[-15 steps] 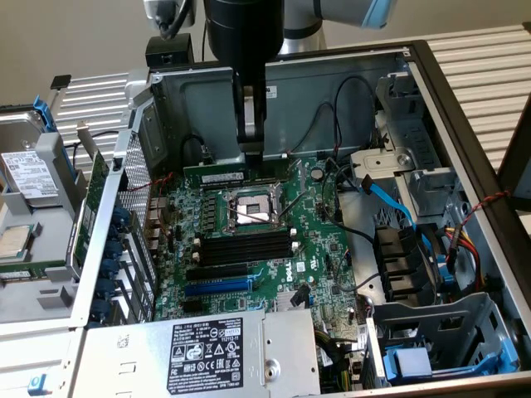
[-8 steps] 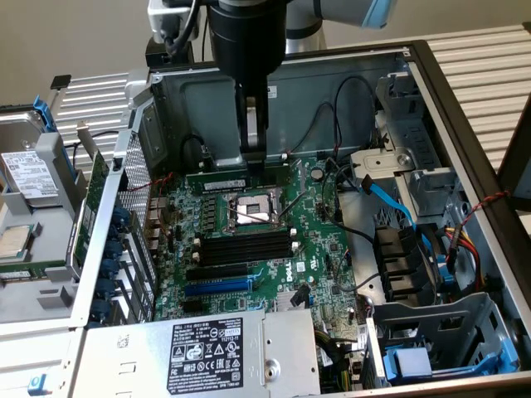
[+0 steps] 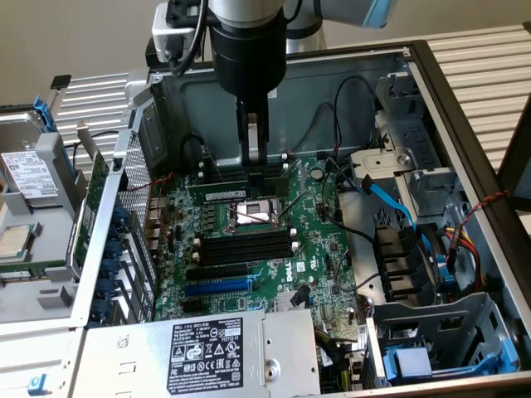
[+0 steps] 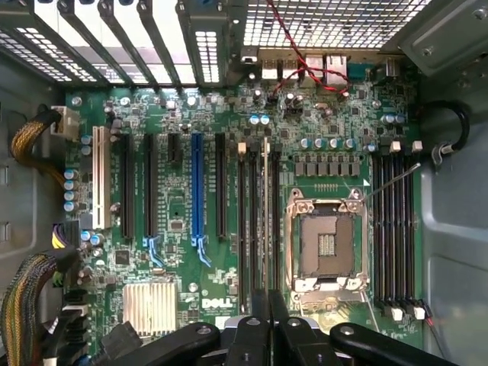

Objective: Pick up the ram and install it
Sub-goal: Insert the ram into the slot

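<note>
Exterior view: soft, even room light, no hard shadows. Pale wall (image 3: 83, 41) and slatted desk (image 3: 481, 58) at exterior view's right brightest. Case interior dimmer; arm (image 3: 245, 41) shades far end of motherboard (image 3: 323, 257). Mild sheen on silver power supply cover (image 3: 290, 348).

Wrist view: light pours through vent grille (image 4: 335, 23), holes washed out white. Motherboard evenly lit; glints on socket frame (image 4: 326, 286). Ram (image 4: 265, 198) edge, pinched in claw (image 4: 268, 305), shows as pale strip. Claw fingers (image 4: 248, 335) dark, near-silhouette. Cable bundle (image 4: 23, 305) corner murky.

CPU socket (image 3: 253, 214) between two banks of memory slots (image 3: 245, 245); ram (image 3: 228, 175) held above near bank, beneath hand (image 3: 253, 162); power supply (image 3: 207, 352) nearest exterior view.
</note>
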Controlling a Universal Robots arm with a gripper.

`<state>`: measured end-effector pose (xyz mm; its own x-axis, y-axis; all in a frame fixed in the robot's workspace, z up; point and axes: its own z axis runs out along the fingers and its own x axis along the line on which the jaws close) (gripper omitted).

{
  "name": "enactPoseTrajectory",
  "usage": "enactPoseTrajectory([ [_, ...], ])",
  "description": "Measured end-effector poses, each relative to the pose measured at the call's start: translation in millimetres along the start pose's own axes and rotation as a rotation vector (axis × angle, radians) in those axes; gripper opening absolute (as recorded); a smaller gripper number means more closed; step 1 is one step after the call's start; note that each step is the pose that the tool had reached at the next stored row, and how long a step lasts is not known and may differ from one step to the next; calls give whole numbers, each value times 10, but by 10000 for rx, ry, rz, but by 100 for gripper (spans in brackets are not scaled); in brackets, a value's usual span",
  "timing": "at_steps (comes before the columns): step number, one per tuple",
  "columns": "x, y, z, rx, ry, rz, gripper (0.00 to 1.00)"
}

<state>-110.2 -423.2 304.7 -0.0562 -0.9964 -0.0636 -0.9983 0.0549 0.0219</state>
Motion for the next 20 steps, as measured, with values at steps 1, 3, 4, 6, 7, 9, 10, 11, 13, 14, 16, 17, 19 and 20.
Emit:
enactPoseTrajectory([
  [1,1,0,15,-4,0,-3,12],
  [3,2,-1,38,-15,4,-10,12],
  [4,3,-2,48,-20,7,-17,12],
  [6,4,-3,65,-26,13,-37,12],
  [7,5,-5,72,-29,14,-53,12],
  [9,9,-8,85,-33,15,-88,12],
  [10,11,-10,92,-36,16,-105,12],
  [11,15,-12,100,-42,17,-119,12],
  [13,22,-13,123,-48,18,-130,12],
  [14,24,-14,140,-50,18,-134,12],
  [16,26,-16,175,-52,18,-141,12],
  [17,27,-19,193,-52,18,-144,12],
  [19,29,-21,229,-53,26,-144,12],
  [20,30,-22,245,-52,34,-143,12],
])
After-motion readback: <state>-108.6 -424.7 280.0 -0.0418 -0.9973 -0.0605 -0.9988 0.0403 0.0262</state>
